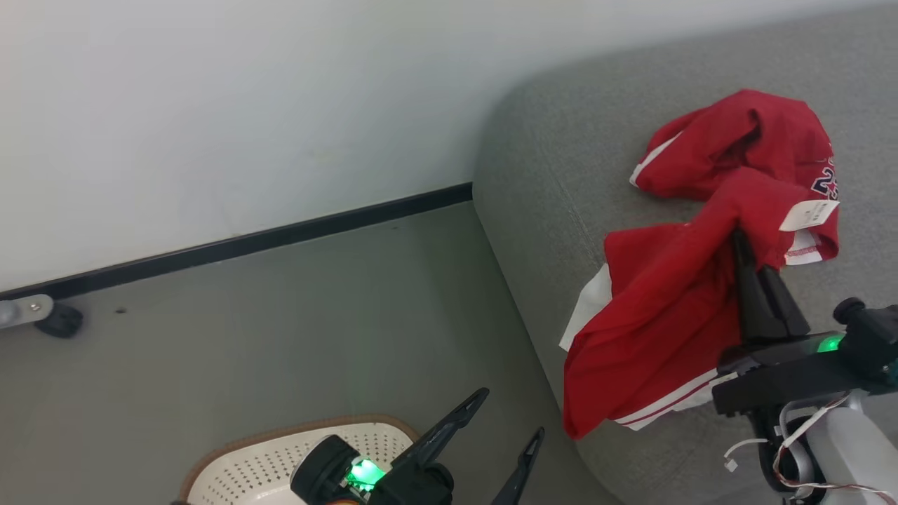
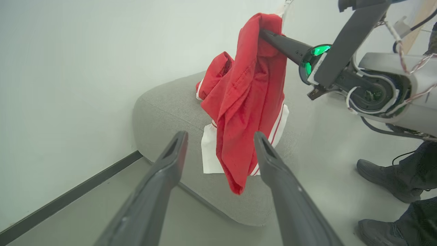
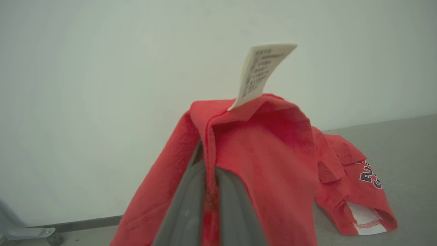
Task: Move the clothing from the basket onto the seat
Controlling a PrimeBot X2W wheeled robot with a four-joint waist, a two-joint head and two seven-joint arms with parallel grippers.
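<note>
At my lower left the basket (image 1: 280,449) sits on the floor, only part of it in my head view. My left gripper (image 1: 512,412) hovers above it with its jaws wide apart, holding nothing. Further right is the seat (image 1: 547,161), and the red garment (image 1: 659,301) is half on it: one end lies crumpled on the cushion, and the rest hangs from my right gripper (image 1: 740,242), whose jaws are clamped on a fold. My worry is the low end, which dangles by the seat's front edge. If I let go here, I judge its weight could drag the whole piece onto the floor. The fabric could also snag on the fingers as they part. A person's shoes (image 2: 382,177) stand near my right arm, so a wide swing risks contact
</note>
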